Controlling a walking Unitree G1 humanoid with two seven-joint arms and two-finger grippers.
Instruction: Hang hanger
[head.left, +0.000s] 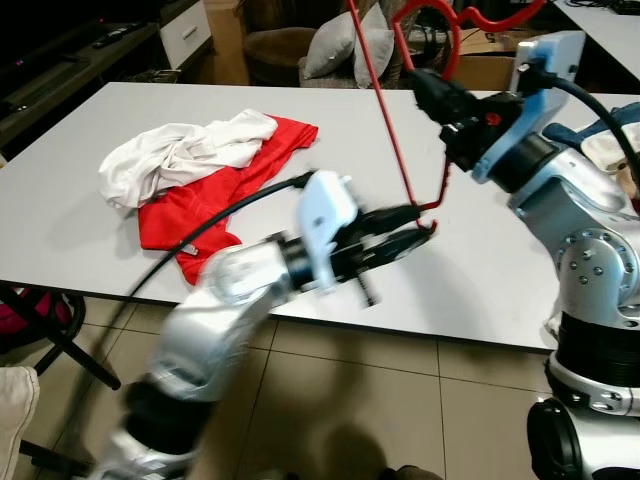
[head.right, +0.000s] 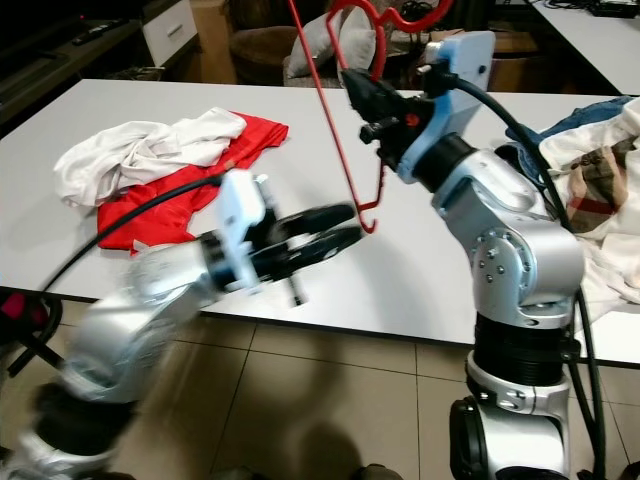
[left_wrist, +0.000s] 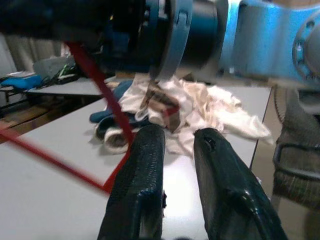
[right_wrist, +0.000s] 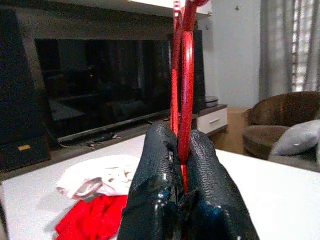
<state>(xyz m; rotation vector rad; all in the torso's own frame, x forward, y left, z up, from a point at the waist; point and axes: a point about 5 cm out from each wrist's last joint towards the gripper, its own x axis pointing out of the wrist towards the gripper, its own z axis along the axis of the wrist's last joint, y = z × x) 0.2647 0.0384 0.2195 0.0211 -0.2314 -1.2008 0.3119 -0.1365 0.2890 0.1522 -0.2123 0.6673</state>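
**A:** Looking at the head views, where is the hanger sitting?

**B:** The red hanger is being held up in the air over the white table, not hanging on anything. The right gripper is pinching it near the top; in its wrist view the two black fingers are pressing together on the red wire, which is running straight up between them.

**A:** And the left gripper?

**B:** The left gripper is reaching in at the hanger's lower corner, just above the table's near edge. Its fingers are standing apart in its wrist view, with the red wire passing just beside one of them rather than between them. I am judging it as not gripping anything. The arm is blurring in both head views.

**A:** So how far along is the job?

**B:** Early to middle, I'd judge. The hanger is lifted and secured in one claw, but no rail or hook is showing here, so the hanging itself is not yet done. The red garment and the white garment are lying crumpled on the table, well apart from the hanger.
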